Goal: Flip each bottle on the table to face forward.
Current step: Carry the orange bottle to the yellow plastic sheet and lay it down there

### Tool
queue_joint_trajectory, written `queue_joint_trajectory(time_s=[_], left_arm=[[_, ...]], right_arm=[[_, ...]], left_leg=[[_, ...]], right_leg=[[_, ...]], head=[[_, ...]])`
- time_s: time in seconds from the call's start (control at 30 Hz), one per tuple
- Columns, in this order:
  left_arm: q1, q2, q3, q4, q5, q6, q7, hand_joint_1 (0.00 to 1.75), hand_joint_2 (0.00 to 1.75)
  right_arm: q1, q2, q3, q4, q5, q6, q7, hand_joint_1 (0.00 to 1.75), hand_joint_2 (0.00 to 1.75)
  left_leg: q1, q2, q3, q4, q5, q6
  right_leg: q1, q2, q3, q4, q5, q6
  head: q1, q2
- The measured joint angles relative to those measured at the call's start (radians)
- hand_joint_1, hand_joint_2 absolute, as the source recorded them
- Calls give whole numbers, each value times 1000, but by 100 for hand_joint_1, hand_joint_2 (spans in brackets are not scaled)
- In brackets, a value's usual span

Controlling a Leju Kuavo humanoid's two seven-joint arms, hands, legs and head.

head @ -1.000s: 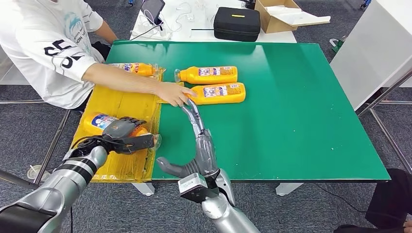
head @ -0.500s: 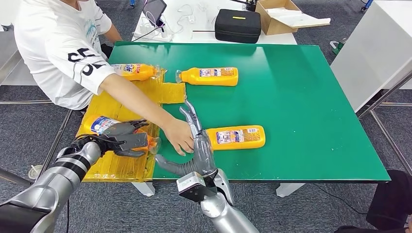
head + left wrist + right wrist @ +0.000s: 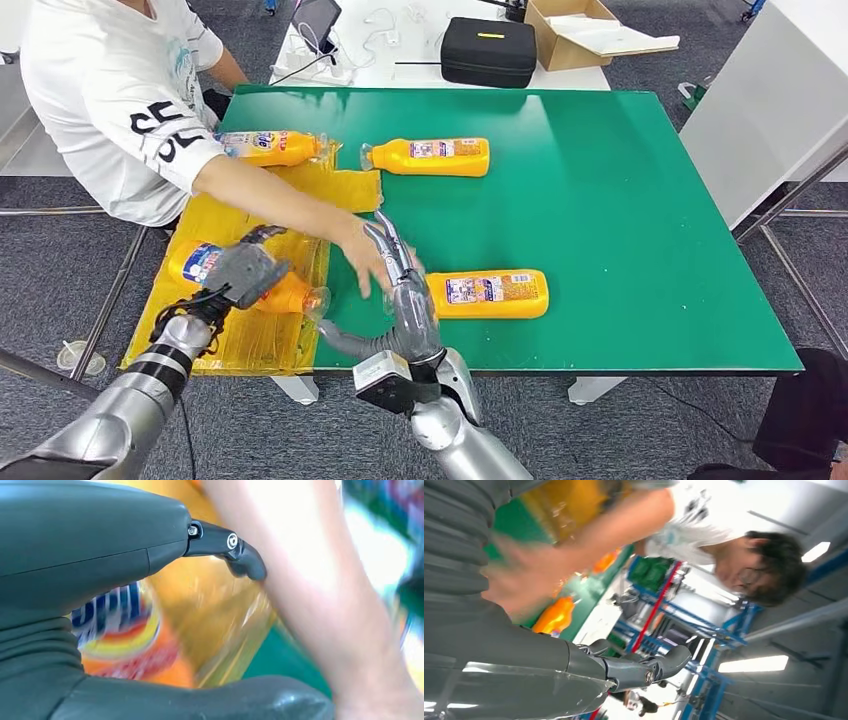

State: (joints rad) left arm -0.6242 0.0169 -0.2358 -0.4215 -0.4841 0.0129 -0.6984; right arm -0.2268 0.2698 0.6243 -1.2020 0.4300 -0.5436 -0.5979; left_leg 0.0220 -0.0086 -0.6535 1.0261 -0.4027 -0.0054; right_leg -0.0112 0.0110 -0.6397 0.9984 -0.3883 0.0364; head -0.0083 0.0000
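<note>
The green counter [image 3: 620, 200] carries two orange bottles lying on their sides: the far bottle [image 3: 430, 156] near the back edge and the near bottle [image 3: 488, 293] close to the front edge, label up, cap end toward the robot's right hand [image 3: 405, 290]. That hand is held well above the counter with its fingers pointing up, holding nothing; in the head view it overlaps the near bottle's cap end. A person's hand [image 3: 366, 258] reaches across between the two, partly behind the right hand. A yellow plastic sheet [image 3: 250, 215] covers the counter's left side and holds two more bottles — the back-left bottle [image 3: 272, 146] and the front-left bottle [image 3: 250, 285]. The left hand [image 3: 243, 270] is just above the front-left bottle, fingers open; the blurred left wrist view shows the thumb and a finger bracketing its label.
</note>
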Motion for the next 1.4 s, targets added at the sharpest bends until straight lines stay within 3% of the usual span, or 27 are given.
queue_joint_trajectory(time_s=[0.07, 0.23, 0.33, 0.43, 0.67, 0.8, 1.0, 1.4], left_arm=[[38, -31, 59, -63, 77, 107, -2, 0, 175], [121, -76, 169, -270, 262, 286, -3, 0, 175], [174, -85, 220, -395, 297, 365, -3, 0, 175], [239, -87, 251, -513, 289, 425, -4, 0, 175], [328, -88, 277, -667, 282, 449, -4, 0, 175], [359, -93, 278, -697, 275, 447, -4, 0, 175], [406, -113, 260, -707, 233, 431, -4, 0, 175], [419, -135, 231, -682, 216, 409, -3, 0, 175]], right_arm=[[0, -3, 0, 0, 59, -12, 45, 0, 175], [-15, -41, -1, 3, 296, 14, 259, 0, 175], [-37, -99, -15, 11, 396, 121, 408, 0, 175], [-57, -170, -42, 20, 424, 243, 495, 0, 175], [-84, -273, -77, 31, 432, 319, 538, 0, 175], [-91, -329, -84, 32, 425, 407, 595, 0, 175], [-94, -404, -105, 36, 398, 485, 607, 0, 175], [-124, -432, -104, 89, 384, 536, 620, 0, 175]], left_leg=[[0, 0, -1, 0, 0, 0], [0, 1, -2, 0, 0, 0], [0, 0, -3, 0, 0, 0], [0, 0, -4, 0, 0, 0], [0, 0, -5, 0, 0, 0], [0, 0, -5, 0, 0, 0], [-1, 0, -5, 0, 0, 0], [0, 0, -5, 0, 0, 0]], right_leg=[[0, 0, -1, 0, 0, 0], [0, 0, -2, 0, 0, 0], [0, 0, -2, 0, 0, 0], [0, 0, -3, 0, 0, 0], [0, 0, -3, 0, 0, 0], [0, 0, -4, 0, 0, 0], [0, 0, -4, 0, 0, 1], [0, 0, -4, 0, 0, 1]], head=[[0, 0], [0, 0], [0, 0], [0, 0], [0, 0], [0, 0], [0, 0], [-1, 0]])
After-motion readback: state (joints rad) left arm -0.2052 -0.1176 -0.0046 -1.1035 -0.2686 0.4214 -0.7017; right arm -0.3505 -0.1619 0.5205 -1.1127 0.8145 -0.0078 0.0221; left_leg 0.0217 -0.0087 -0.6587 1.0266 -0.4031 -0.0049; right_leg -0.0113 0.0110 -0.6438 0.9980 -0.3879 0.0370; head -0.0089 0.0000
